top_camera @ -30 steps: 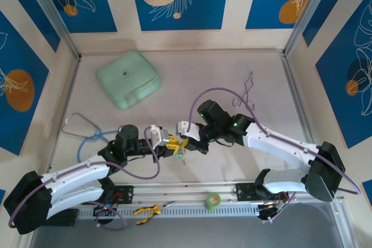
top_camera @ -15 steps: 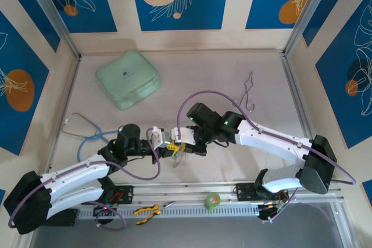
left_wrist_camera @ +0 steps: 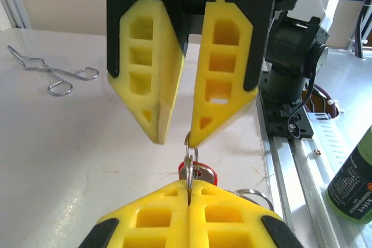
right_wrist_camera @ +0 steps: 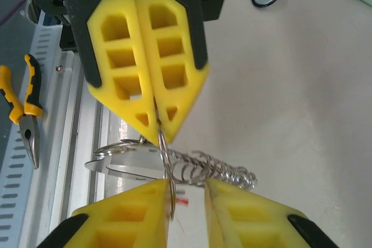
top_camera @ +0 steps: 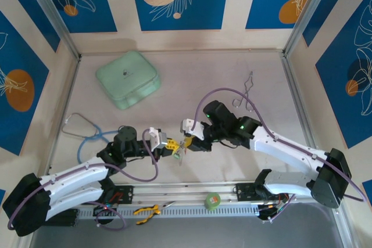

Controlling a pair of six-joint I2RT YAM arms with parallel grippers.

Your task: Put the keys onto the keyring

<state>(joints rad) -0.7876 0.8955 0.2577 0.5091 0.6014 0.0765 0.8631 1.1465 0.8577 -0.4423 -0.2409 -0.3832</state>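
Over the table's front middle, my left gripper [top_camera: 172, 145] and right gripper [top_camera: 189, 142] meet tip to tip. The left gripper [left_wrist_camera: 189, 185] is shut on a thin metal ring [left_wrist_camera: 189, 169] of the keyring. Just behind the ring hangs the red head of one of the keys [left_wrist_camera: 204, 173]. A silvery coil chain [right_wrist_camera: 218, 169] runs off the ring [right_wrist_camera: 165, 154], and a silver blade [right_wrist_camera: 119, 168] lies beside it. My right gripper [right_wrist_camera: 187, 187] is open, with the ring resting against one finger [right_wrist_camera: 139, 213].
A mint-green case [top_camera: 128, 79] sits at the back left and a blue stethoscope [top_camera: 81, 129] at the left. Metal forceps [top_camera: 247, 92] lie at the back right. On the front rail are pliers [top_camera: 146, 211] and a green bottle.
My right gripper has opened from shut and drawn slightly back to the right. My left gripper has closed fully on the ring.
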